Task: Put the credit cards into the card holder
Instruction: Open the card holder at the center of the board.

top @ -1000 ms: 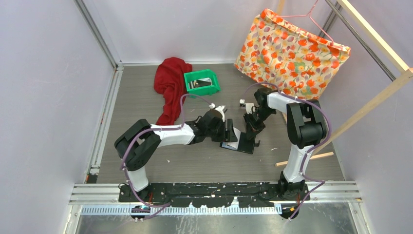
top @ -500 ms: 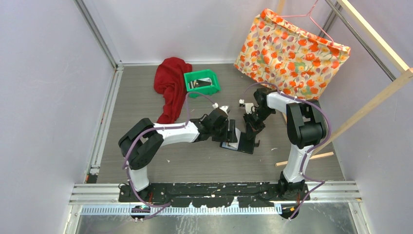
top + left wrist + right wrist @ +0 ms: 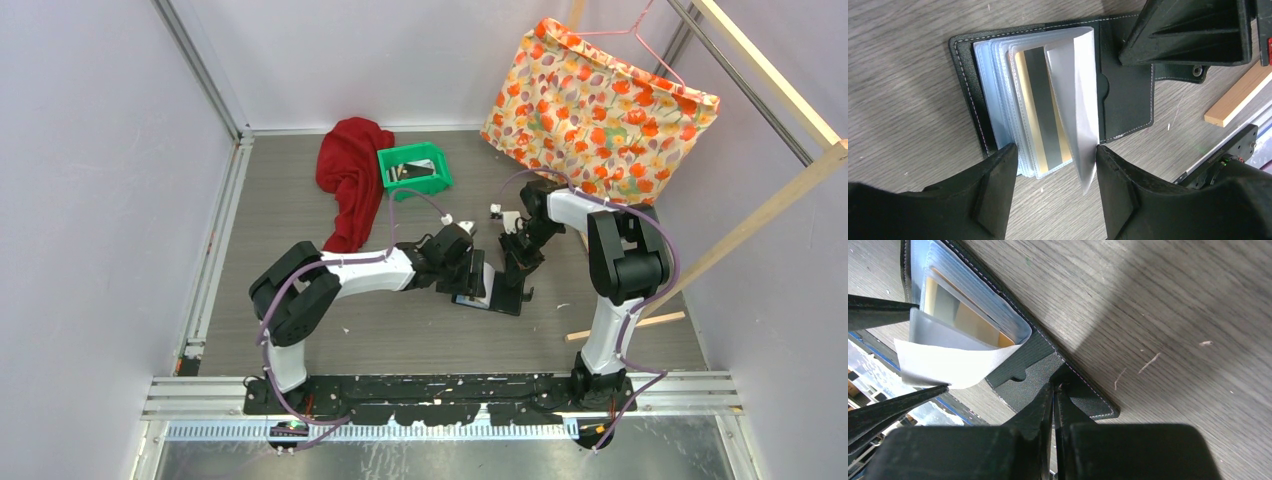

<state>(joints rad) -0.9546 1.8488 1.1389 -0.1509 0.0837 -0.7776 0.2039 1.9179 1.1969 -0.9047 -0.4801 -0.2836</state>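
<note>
Left wrist view, nearest first: the left gripper stands about half open with nothing clamped, its fingers straddling the 6 o'clock edge of the clear plastic sleeve stack. A loose translucent sleeve leaf stands up, its lower corner just beside one finger; whether it touches, I cannot tell.

Next out, a yellow-gold credit card with a dark magnetic stripe sits inside a sleeve. Its long axis runs roughly 11 to 5 o'clock, stripe along it. Under it lies the small black stitched folding card holder, open flat on the grey wood-grain table, snap tab pointing to 3 o'clock.

Beyond that, the right gripper is closed tight, tips pressed down on the holder's bare flap, pinning it and pinching nothing.

My read on handling: the cards are light, stiff and slick, so take one by its short edges; the sleeves are floppy and glossy and will buckle if pushed, so the holder needs pinning.

Farther off, at 11 o'clock in the top view, sits a green plastic bin; its contents are too small to name.
</note>
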